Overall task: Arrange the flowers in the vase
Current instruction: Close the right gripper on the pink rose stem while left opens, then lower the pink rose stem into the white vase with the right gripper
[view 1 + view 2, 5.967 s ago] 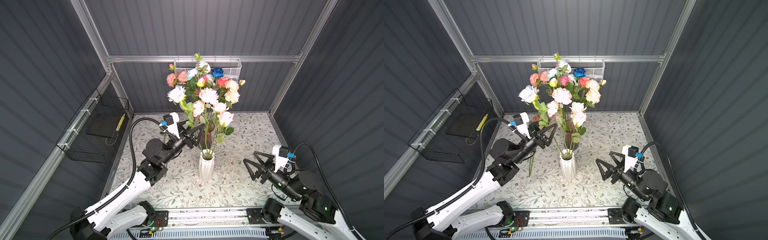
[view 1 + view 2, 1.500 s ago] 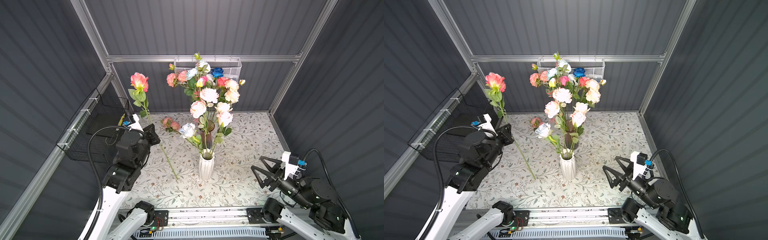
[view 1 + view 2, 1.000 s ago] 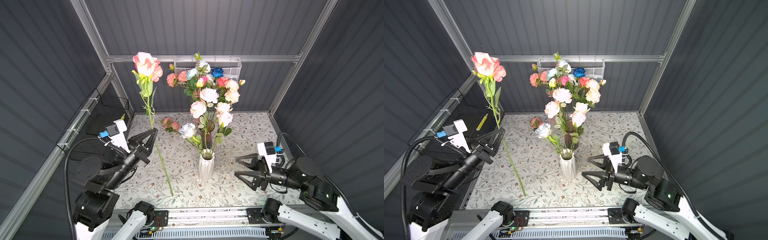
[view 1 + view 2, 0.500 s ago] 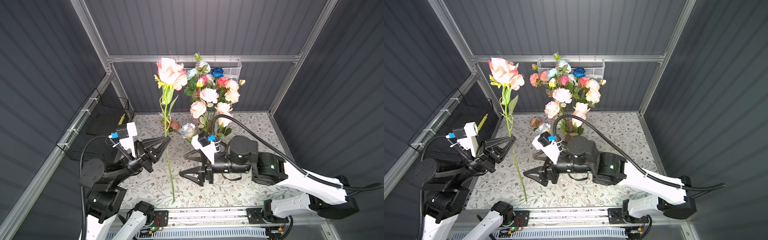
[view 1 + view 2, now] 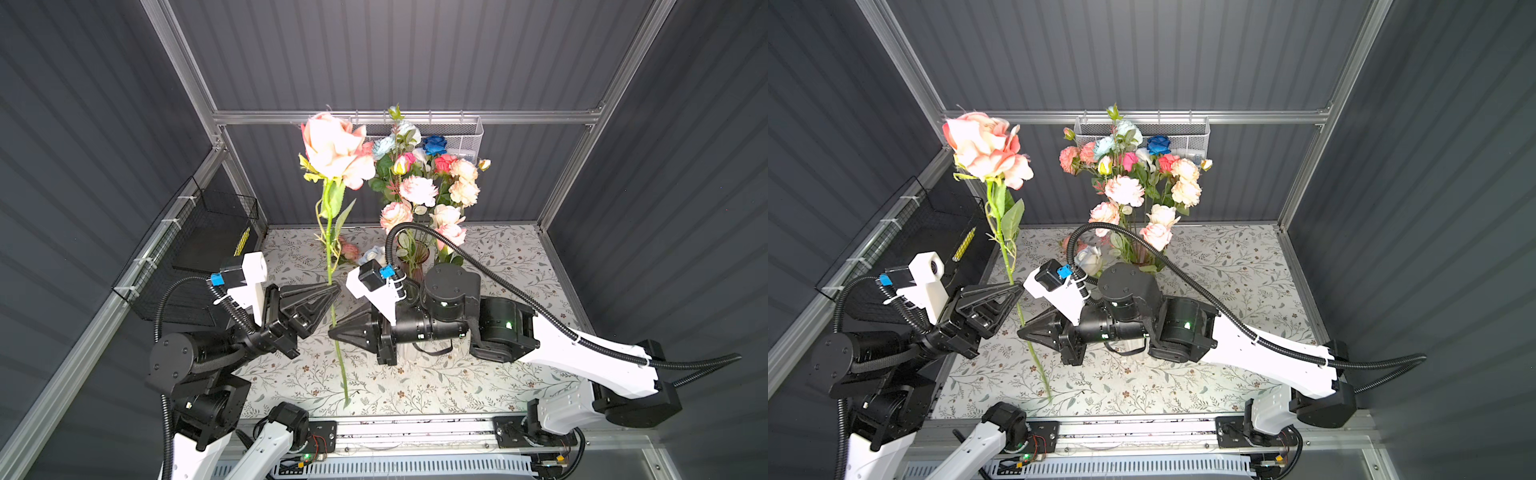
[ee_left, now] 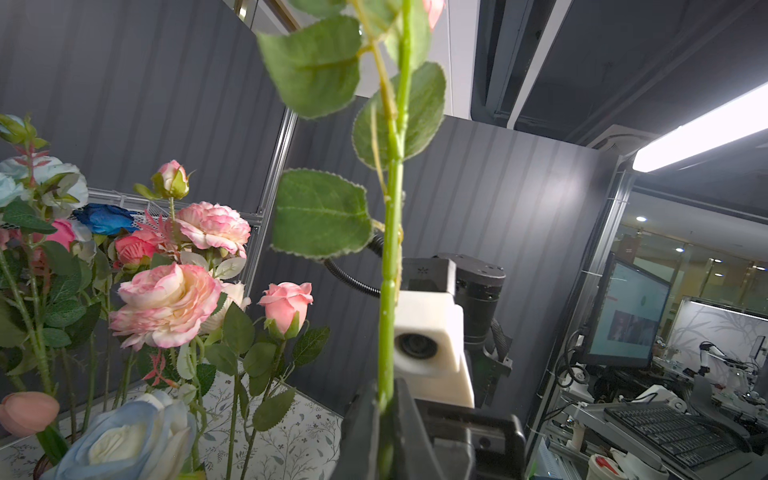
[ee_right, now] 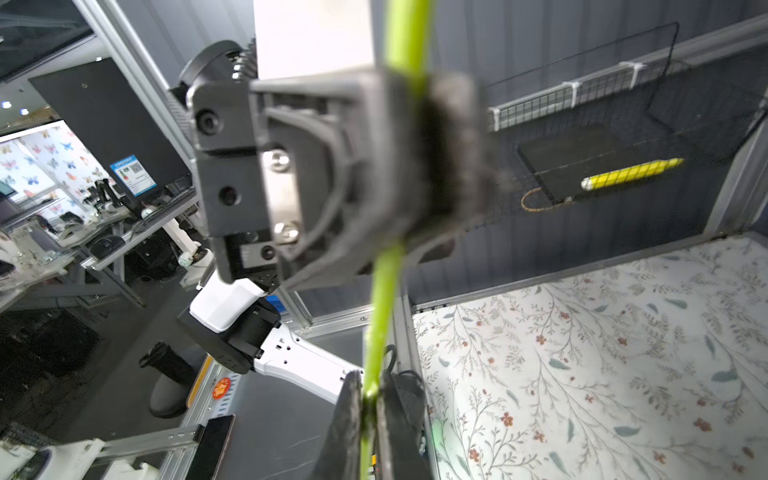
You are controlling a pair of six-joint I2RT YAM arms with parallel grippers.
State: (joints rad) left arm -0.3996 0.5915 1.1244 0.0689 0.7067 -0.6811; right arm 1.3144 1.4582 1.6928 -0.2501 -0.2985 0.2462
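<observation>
floral-print table (image 5: 498, 257) inside ribbed grey walls (image 5: 415, 54), wire basket (image 5: 199, 249) at 9 o'clock. right gripper (image 5: 332, 332) is clamped low on the upright pink rose (image 5: 334, 151) stem. left gripper (image 5: 334, 286) brackets it higher, grip unclear. other flowers (image 5: 419, 189) stand at 12 o'clock.

- You see a tall pink rose (image 5: 986, 151) standing nearly upright, left of centre, its stem end over the floral mat (image 5: 1225, 266).
- Your left gripper (image 5: 1016, 287) meets the stem, and your right gripper (image 5: 1022, 331) pinches it just below.
- Behind them, the other flowers (image 5: 1133, 183) stand bunched together: pink, cream and blue.
</observation>
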